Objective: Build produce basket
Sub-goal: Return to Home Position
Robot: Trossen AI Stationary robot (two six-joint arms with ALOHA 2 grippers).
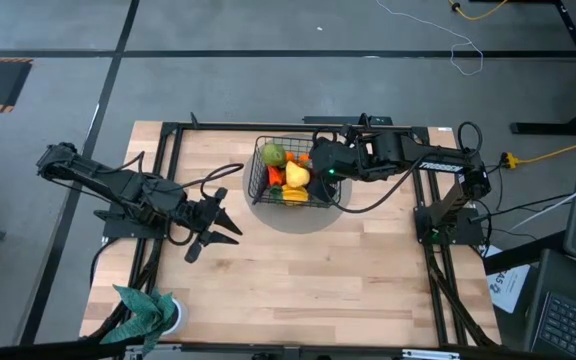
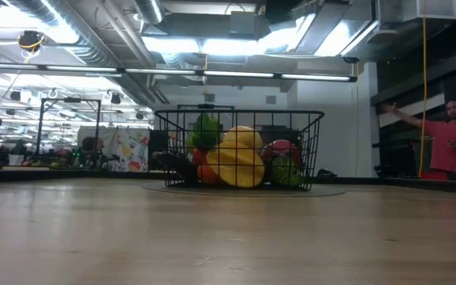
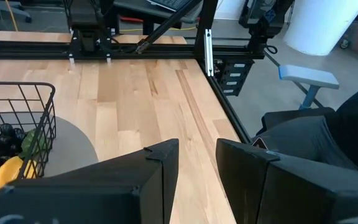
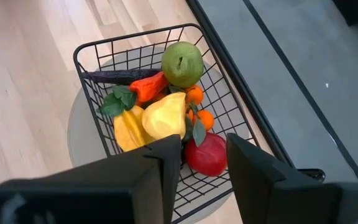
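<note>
Beyond the basket (image 2: 291, 113), a person (image 2: 450, 142).

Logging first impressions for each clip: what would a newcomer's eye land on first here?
The black wire basket at the far middle of the table is heaped with bright produce, with a green pear, a yellow pear and a red fruit on top. The right pincer hangs open high above it, while the left pincer waits open over bare wood to the basket's left.

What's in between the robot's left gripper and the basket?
Between the left gripper and the basket there is only bare table and the edge of the grey mat, seen in the high view.
</note>
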